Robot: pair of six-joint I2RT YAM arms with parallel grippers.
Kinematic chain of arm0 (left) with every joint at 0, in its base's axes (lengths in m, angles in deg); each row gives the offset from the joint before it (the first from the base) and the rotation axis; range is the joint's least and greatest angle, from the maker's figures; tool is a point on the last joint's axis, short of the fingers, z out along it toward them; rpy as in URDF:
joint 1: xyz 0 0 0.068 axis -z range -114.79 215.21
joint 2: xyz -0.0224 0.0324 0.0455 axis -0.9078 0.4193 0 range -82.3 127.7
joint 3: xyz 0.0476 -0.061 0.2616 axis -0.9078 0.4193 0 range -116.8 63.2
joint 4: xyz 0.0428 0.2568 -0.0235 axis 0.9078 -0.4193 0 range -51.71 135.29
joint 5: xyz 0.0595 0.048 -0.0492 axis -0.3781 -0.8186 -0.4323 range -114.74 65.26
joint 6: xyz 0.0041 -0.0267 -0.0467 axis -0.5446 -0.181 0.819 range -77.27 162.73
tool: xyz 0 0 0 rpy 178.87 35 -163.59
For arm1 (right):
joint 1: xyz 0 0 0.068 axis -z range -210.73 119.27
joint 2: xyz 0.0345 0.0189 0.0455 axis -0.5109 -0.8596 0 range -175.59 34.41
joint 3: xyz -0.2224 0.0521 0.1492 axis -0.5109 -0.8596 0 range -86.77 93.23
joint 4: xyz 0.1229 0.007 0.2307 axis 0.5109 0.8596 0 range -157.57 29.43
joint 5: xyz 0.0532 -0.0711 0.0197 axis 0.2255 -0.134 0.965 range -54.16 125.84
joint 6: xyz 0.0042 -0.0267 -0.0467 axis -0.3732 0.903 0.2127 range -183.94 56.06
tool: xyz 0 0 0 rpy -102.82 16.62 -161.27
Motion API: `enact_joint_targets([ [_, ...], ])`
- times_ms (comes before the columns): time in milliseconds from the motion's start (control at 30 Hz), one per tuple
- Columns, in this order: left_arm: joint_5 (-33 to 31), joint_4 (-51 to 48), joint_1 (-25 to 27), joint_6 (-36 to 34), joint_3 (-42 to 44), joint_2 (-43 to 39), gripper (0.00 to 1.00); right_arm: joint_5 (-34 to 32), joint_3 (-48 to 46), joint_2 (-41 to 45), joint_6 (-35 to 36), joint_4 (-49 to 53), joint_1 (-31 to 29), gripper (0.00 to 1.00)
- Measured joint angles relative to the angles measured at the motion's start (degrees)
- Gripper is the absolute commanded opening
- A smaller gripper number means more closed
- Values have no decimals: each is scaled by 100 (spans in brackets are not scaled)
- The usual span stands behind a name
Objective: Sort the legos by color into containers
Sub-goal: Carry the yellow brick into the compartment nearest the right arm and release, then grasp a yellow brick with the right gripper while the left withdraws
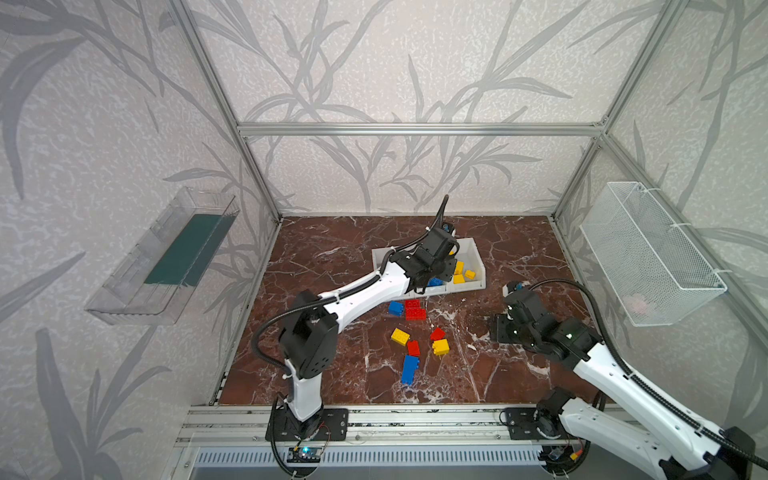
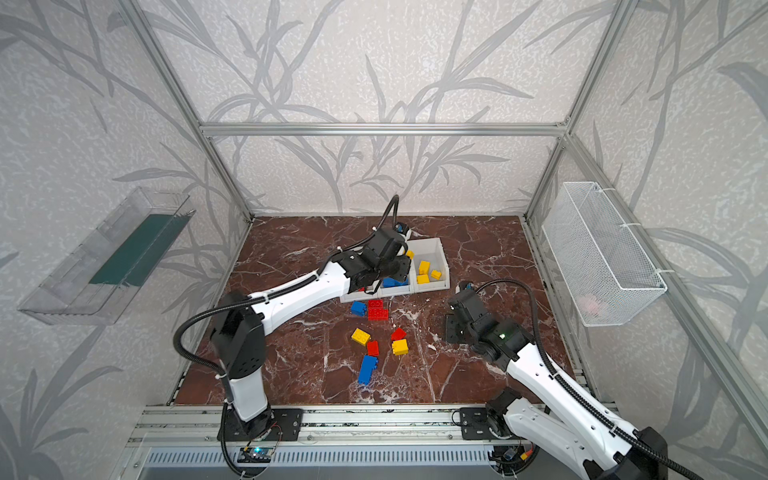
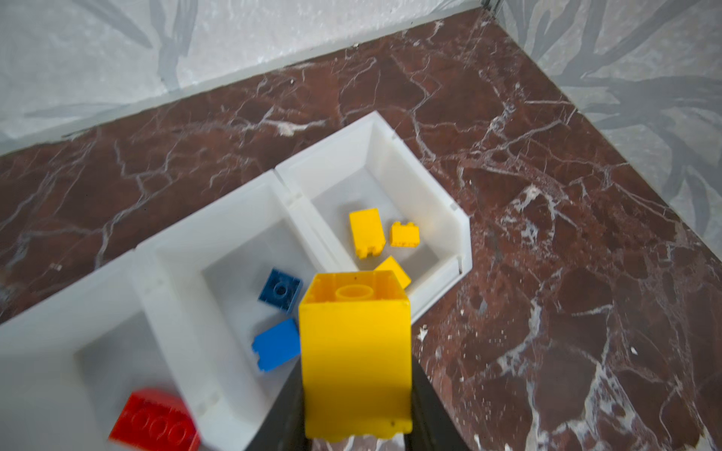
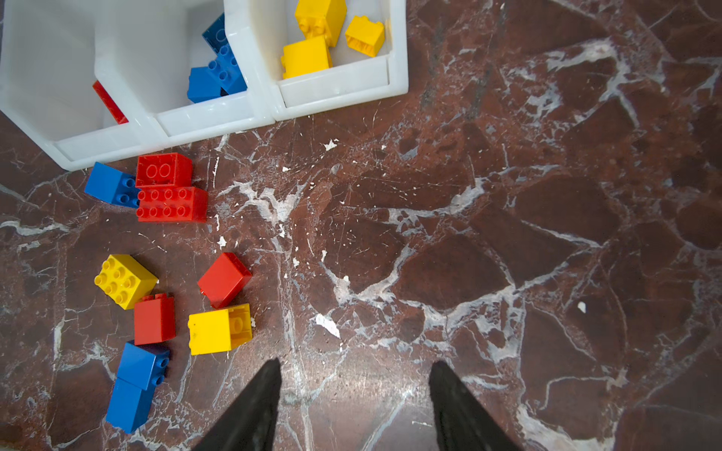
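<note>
Left claw (image 3: 355,390): clenched on a yellow square plastic brick (image 3: 353,343). Both dark fingers press its sides, and its hollow underside faces away from the wrist.
Left claw position: above the white plastic three-compartment bin (image 3: 283,175), close to the divider between the middle and yellow-filled compartments. In both top views the wrist hides the fingertips.
Yellow compartment (image 3: 414,187): just ahead of the left claw. Contains three yellow bricks (image 3: 366,233).
Middle compartment (image 3: 234,218): directly beside the left claw. Contains three blue bricks (image 3: 280,289).
End compartment (image 3: 47,351): farthest from the left claw. Contains one red brick (image 3: 156,423), blurred.
Right claw (image 4: 355,365): released, fingers spread, nothing between them. It hovers over the bare red-brown marble tabletop (image 4: 508,234).
Loose bricks: all lie on the tabletop to the left of the right claw. Nearest is a yellow brick on its side (image 4: 218,328), just beside a red cube-shaped brick (image 4: 224,279).
Far group: a long red brick (image 4: 172,205), a short red brick (image 4: 164,170) and a blue brick (image 4: 111,183) lie together against the bin front, ahead and left of the right claw.
</note>
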Motion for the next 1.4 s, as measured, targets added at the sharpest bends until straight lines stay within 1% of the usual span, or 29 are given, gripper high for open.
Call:
enact_joint_targets([
  [167, 190, -50, -66, -31, -1340, 1202, 25, 72, -208, 249, -83, 186, 0, 60],
  [267, 356, -68, -149, 50, -1851, 1746, 25, 136, -258, 389, -96, 291, 0, 60],
  [333, 448, -101, -210, 103, -2065, 2035, 29, 157, -260, 452, -105, 348, 0, 60],
  [367, 494, -111, -229, 138, -2146, 2155, 32, 160, -260, 481, -105, 365, 0, 60],
  [467, 588, -129, -293, 212, -2197, 2352, 46, 168, -291, 531, -107, 409, 0, 60],
  [567, 649, -133, -319, 315, -2197, 2393, 56, 177, -352, 540, -107, 435, 0, 61],
  [667, 769, -35, -319, 380, -2190, 2374, 60, 199, -398, 551, -107, 466, 0, 61],
  [767, 920, 155, -319, 409, -2074, 2302, 61, 195, -407, 625, -197, 483, 0, 61],
  [900, 1025, 358, -332, 417, -1624, 1978, 61, 166, -409, 737, -258, 555, 0, 61],
  [1000, 1023, 542, -369, 420, -942, 1410, 62, 157, -422, 732, -302, 581, 0, 61],
  [1133, 990, 839, -490, 426, 269, 273, 62, 184, -468, 612, -319, 573, 0, 61],
  [1300, 828, 1060, -841, 400, 1676, -1167, 64, 350, -468, 184, -339, 323, -22, 60],
  [1400, 577, 1078, -1073, 402, 2520, -1945, 64, 400, -463, -258, -378, 35, -282, 61],
])
